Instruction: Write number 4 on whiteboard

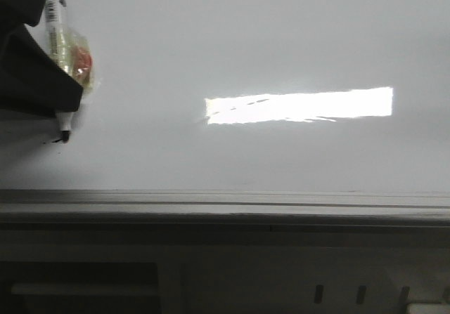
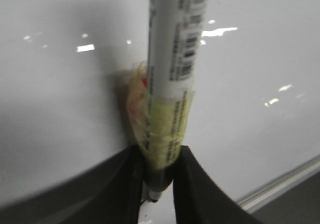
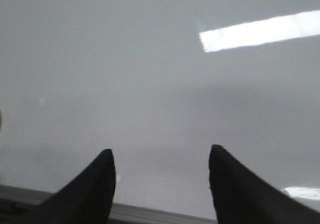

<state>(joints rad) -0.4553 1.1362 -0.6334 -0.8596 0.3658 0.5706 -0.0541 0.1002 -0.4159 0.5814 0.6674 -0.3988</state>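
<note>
The whiteboard (image 1: 281, 40) fills the front view, glossy white. My left gripper (image 1: 60, 93) at its far left is shut on a white marker (image 1: 55, 19) wrapped in yellow tape. The marker's black tip (image 1: 65, 136) touches the board beside a tiny black mark (image 1: 55, 142). No number 4 shows on the board. In the left wrist view the jaws (image 2: 159, 171) clamp the marker (image 2: 175, 58) at its taped part over the board (image 2: 60, 108). My right gripper (image 3: 161, 153) is open and empty above the board (image 3: 150, 58); it is out of the front view.
A bright rectangular light reflection (image 1: 299, 105) lies right of the board's middle, also in the right wrist view (image 3: 260, 31). The grey metal edge rail (image 1: 225, 205) runs along the near edge, also seen in the wrist views (image 2: 280, 184) (image 3: 150, 215).
</note>
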